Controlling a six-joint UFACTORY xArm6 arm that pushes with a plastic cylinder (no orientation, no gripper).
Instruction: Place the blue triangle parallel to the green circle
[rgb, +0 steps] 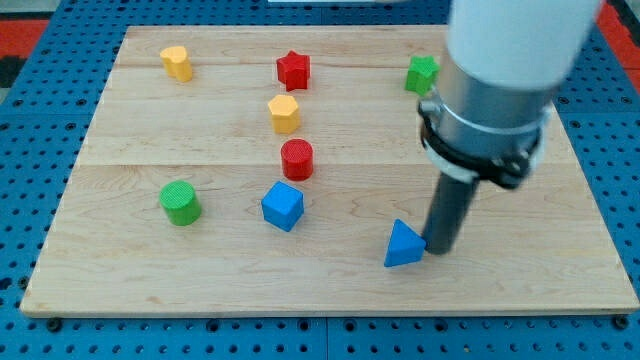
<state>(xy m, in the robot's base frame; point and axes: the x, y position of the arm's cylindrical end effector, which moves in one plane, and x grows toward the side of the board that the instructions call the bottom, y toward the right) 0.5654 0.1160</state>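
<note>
- Blocks lie scattered across your pale wooden table (120, 250), which sits on a blue perforated base (30, 150).
- Your rod ends in my tip (438, 250), planted on the wood just right of the blue triangular block (403, 245) and touching, or all but touching, its right edge.
- You have no pincer on this arm, so nothing opens, closes or holds; the rod only presses sideways.
- That blue triangle sits low on the table, right of centre, near the view's bottom.
- Your green cylindrical block (180, 202) stands far to the left, a little higher in the view than the triangle.
- Between them you see the blue cube block (283, 206), closer to the green cylinder.
- Just above the cube stands the red cylindrical block (297, 159), with the yellow hexagonal block (284, 114) above that and the red star block (293, 70) higher again.
- Look to the top left for a second yellow block (177, 62), whose shape you cannot read clearly.
- Partly hidden behind the arm's grey collar (485, 130) at top right is a green star-like block (421, 74).
</note>
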